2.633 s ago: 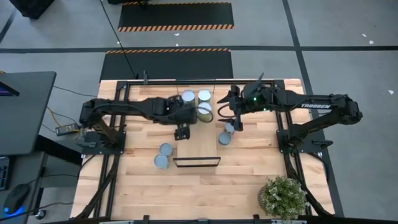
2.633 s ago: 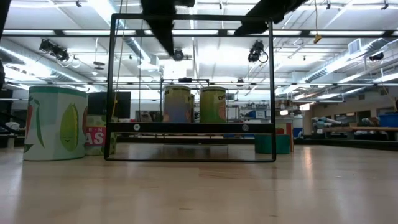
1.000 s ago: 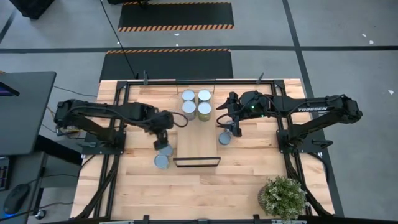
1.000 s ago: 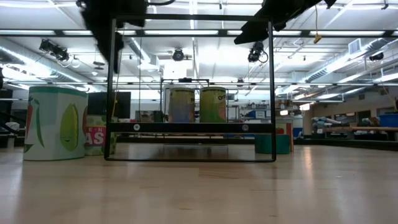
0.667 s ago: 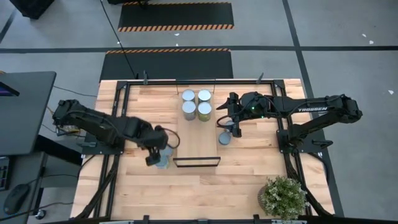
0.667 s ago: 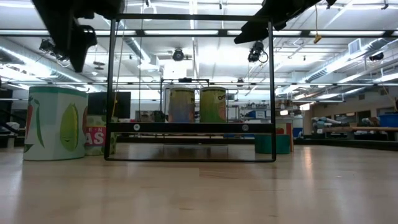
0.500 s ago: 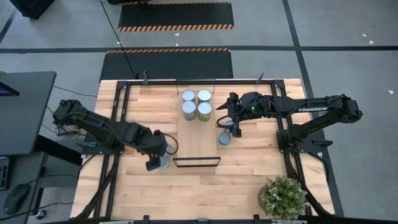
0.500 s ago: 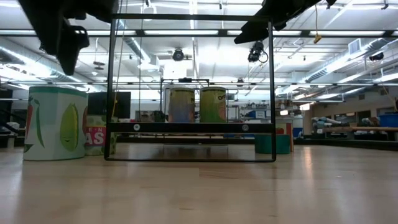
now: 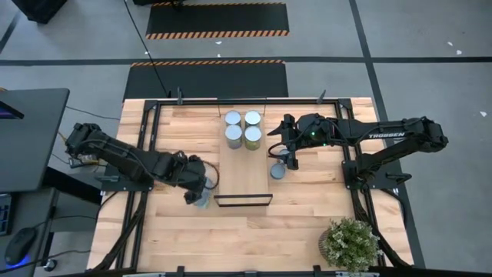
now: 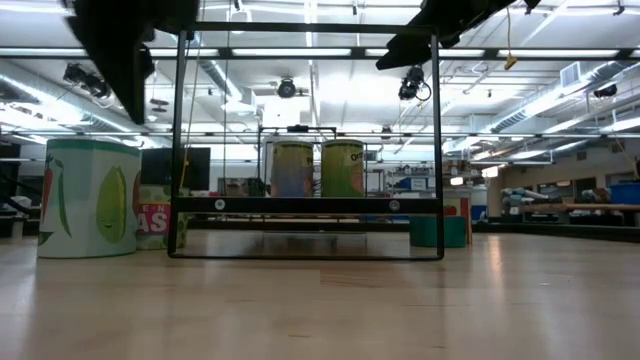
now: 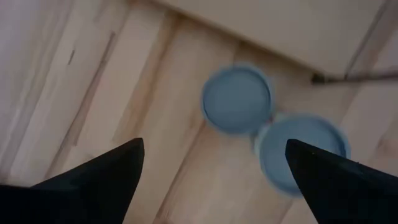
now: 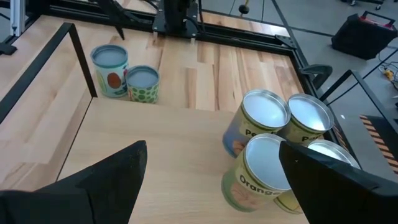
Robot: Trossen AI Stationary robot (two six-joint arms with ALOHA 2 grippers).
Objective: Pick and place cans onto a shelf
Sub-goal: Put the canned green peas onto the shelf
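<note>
The shelf (image 9: 244, 173) is a light-wood board in the table's middle, with a black lip at its near end. Several cans (image 9: 243, 127) stand upright on its far end and also show in the right wrist view (image 12: 264, 113). Two blue-topped cans (image 11: 237, 98) (image 11: 303, 151) stand on the table left of the shelf. My left gripper (image 9: 195, 192) hovers open above them (image 11: 214, 168), touching nothing. My right gripper (image 9: 290, 157) is open (image 12: 211, 177) over the shelf's right edge. Another can (image 9: 277, 171) stands on the table just near of it.
A black metal frame (image 10: 308, 140) stands around the shelf. In the low view a large can (image 10: 90, 197) stands at the left and a green can (image 10: 437, 230) at the right. A potted plant (image 9: 350, 242) sits at the near right corner.
My left gripper has moved from over the shelf's left part toward the table's near edge and now hangs over the two cans left of the shelf, still open. The near left can on the shelf has moved slightly.
</note>
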